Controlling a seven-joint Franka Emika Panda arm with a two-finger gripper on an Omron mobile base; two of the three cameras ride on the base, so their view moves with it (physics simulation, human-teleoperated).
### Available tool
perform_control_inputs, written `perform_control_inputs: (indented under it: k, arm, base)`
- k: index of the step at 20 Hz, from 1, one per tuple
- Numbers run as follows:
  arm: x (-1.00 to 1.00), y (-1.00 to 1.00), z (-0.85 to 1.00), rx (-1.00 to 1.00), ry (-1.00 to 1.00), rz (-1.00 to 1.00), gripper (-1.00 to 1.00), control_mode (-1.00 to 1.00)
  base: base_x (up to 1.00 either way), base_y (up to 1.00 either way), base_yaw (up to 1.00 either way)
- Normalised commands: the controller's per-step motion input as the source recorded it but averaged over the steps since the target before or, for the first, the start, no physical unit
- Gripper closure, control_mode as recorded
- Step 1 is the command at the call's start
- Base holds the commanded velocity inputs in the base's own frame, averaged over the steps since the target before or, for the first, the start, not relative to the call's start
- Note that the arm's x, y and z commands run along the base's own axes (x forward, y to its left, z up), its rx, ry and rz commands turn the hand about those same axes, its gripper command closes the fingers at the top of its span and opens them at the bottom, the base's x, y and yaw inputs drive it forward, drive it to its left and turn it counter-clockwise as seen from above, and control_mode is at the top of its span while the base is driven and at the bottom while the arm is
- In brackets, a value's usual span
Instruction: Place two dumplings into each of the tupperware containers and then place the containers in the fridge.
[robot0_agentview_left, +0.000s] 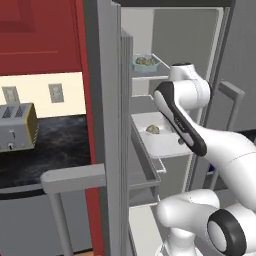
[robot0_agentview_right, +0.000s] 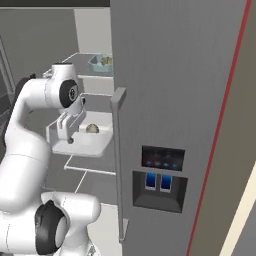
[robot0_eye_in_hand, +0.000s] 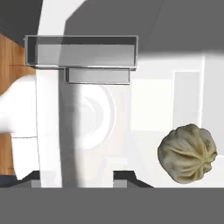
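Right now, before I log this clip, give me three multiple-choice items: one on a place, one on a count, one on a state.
1. Where is the pale blue container?
A. on the counter by the toaster
B. on the fridge shelf above the white container
C. on the floor

2. How many dumplings show in the white container?
A. one
B. three
C. none

3. How is the fridge door?
A. closed
B. open
C. removed

Answers: 1 B, it sits on the higher shelf in both base views. 2 A, a single dumpling lies in it in the hand view. 3 B, the fridge's shelves are exposed.
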Motion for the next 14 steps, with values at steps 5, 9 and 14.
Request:
perform_control_inputs:
  k: [5,9,14]
  arm:
    - [0.0,0.0,0.0,0.0,0.0,0.0,1.0,1.0]
    - [0.0,0.0,0.0,0.0,0.0,0.0,1.0,1.0]
    - [0.0,0.0,0.0,0.0,0.0,0.0,1.0,1.0]
  base:
    - [0.37,0.24,0.0]
    - [0.36,0.24,0.0]
    - [0.39,0.16,0.0]
